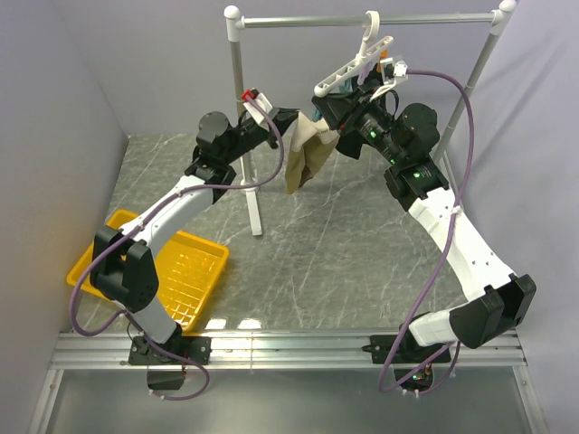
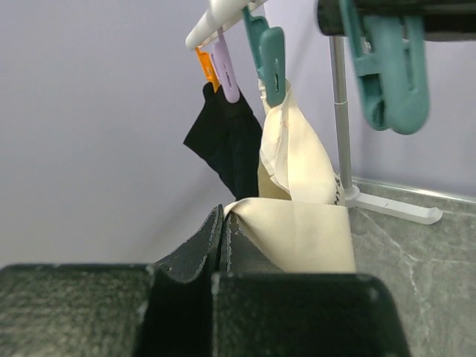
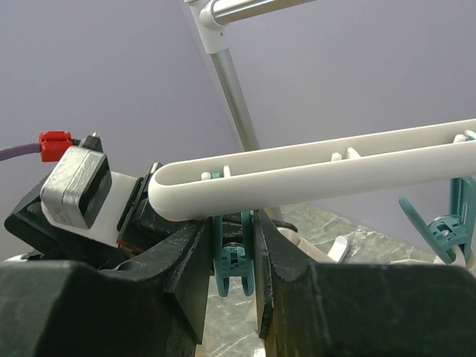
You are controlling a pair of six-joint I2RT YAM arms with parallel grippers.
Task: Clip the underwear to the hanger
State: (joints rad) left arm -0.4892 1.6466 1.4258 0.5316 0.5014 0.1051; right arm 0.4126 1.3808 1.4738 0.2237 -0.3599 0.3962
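The white hanger [image 1: 353,65] hangs by its hook from the silver rail. The tan underwear [image 1: 306,163] hangs below its lower end. In the left wrist view a teal clip [image 2: 271,63] pinches the top of the cream-sided underwear [image 2: 305,230]. My left gripper [image 2: 222,223] is shut on a lower fold of it, left of the hanger [image 1: 291,127]. My right gripper [image 3: 232,238] is shut on another teal clip [image 3: 232,264], squeezing its handles under the hanger bar [image 3: 312,175]. That clip [image 2: 390,67] hangs with nothing in it. The right gripper [image 1: 336,107] sits just under the hanger.
A purple clip [image 2: 225,71] and an orange clip [image 2: 204,67] hold a black garment [image 2: 230,141]. The silver rail [image 1: 362,18] stands on a post [image 1: 244,136] at each end. A yellow basket [image 1: 194,271] lies at the front left. Walls close in on both sides.
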